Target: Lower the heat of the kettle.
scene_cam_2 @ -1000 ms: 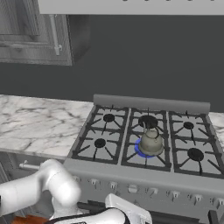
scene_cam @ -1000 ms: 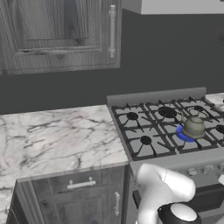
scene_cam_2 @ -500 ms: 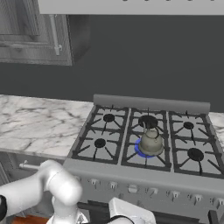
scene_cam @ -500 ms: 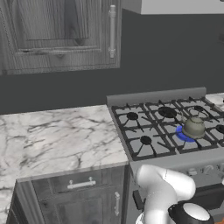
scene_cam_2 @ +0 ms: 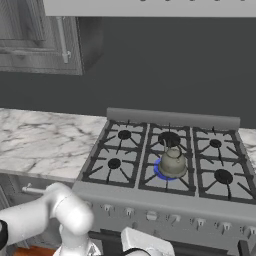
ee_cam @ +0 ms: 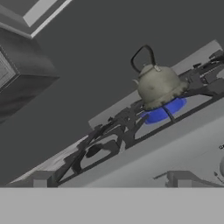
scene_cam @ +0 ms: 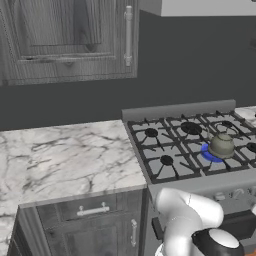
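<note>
The kettle [ee_cam: 158, 85] sits above and ahead of the tool, over a blue flame [ee_cam: 165, 111]. The arm has dropped toward the stove's front panel, probably seeking a knob. The tool's opening cannot be told.

Six-burner gas stove [scene_cam: 170, 150] abuts the marble bench [scene_cam: 60, 160]. Blue flame [scene_cam_2: 161, 172] burns at front centre. Grey wall cabinet [scene_cam: 65, 40] hangs above; drawer [scene_cam: 92, 212] sits below.

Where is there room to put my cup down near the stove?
The marble counter left of the stove is bare, from the wall to its front edge. The kettle sits over a blue flame at front centre, so that burner is taken.
</note>
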### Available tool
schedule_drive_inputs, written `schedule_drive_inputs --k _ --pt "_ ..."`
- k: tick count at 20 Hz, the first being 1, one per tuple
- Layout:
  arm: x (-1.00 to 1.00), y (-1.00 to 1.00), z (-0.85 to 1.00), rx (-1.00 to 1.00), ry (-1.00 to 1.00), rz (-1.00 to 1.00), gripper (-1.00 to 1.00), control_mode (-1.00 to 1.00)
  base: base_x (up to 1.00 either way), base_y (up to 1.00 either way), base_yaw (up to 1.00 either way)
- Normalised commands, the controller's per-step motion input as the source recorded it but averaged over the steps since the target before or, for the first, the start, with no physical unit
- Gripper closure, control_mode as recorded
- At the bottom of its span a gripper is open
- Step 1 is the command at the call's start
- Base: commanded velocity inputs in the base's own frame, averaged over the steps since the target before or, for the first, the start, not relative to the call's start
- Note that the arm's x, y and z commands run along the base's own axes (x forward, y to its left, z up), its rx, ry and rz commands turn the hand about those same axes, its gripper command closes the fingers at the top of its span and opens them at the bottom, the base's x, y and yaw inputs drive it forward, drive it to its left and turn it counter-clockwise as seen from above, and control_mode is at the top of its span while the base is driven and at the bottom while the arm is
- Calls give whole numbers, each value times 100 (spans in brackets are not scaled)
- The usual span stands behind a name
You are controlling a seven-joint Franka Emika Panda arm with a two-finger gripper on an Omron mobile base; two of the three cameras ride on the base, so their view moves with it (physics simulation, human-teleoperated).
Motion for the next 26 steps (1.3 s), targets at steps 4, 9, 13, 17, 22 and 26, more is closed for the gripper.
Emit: schedule_drive_inputs --k 4,9,13,17,22,26 --pt "0 14 -1 0 0 0 -100 -100 0 0 0" --pt "0 7 0 2 -3 0 -100 -100 0 0 0" --pt "0 4 0 4 -3 0 -100 -100 0 0 0" --pt "-6 5 0 8 -1 0 -100 -100 0 0 0" --pt "-3 2 0 6 0 0 -100 -100 0 0 0" --pt "0 0 0 1 0 0 -100 -100 0 0 0"
